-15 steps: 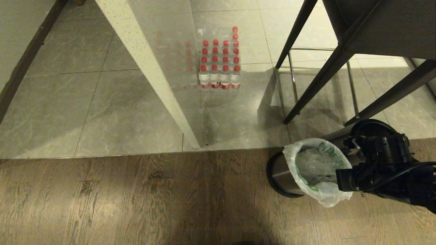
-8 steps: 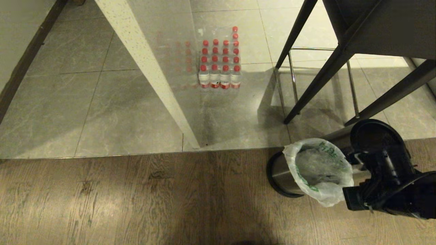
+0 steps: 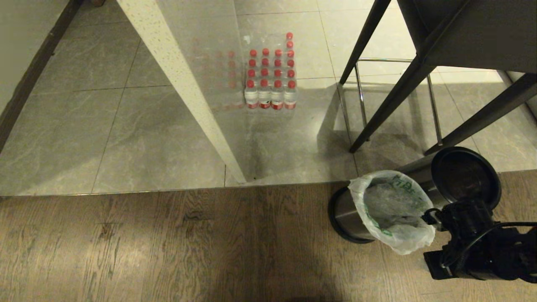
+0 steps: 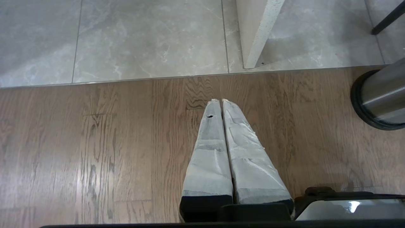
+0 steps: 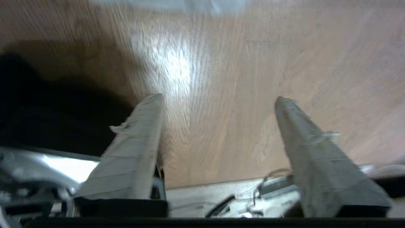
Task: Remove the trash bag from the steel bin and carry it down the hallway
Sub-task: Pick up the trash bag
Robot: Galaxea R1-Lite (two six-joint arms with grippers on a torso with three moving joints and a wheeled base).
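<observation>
Nearest you, over the wood floor (image 3: 168, 243), both hands hang empty.
Your right hand (image 5: 218, 98) is released, fingers apart, its view blurred; your left hand (image 4: 220, 100) is clenched. Just beyond, the trash bag (image 3: 392, 209) lines the steel bin (image 3: 346, 218), its lid (image 3: 465, 176) partly hidden.

— Seen from the right wrist: right gripper (image 5: 218, 98), two grey taped fingers (image 5: 133, 152) spread wide, nothing between them.

— Below the fingers?

— Wood floor (image 5: 221, 63), blurred, with a bright glare patch between the tips and the far edge.

— Anything else in shot?

— Dark shadow (image 5: 47, 110) beside one finger. Pale blurred strip (image 5: 202, 4) along the far edge, too smeared to identify. Cables and metal parts of the wrist (image 5: 221, 199) at the near edge.
</observation>
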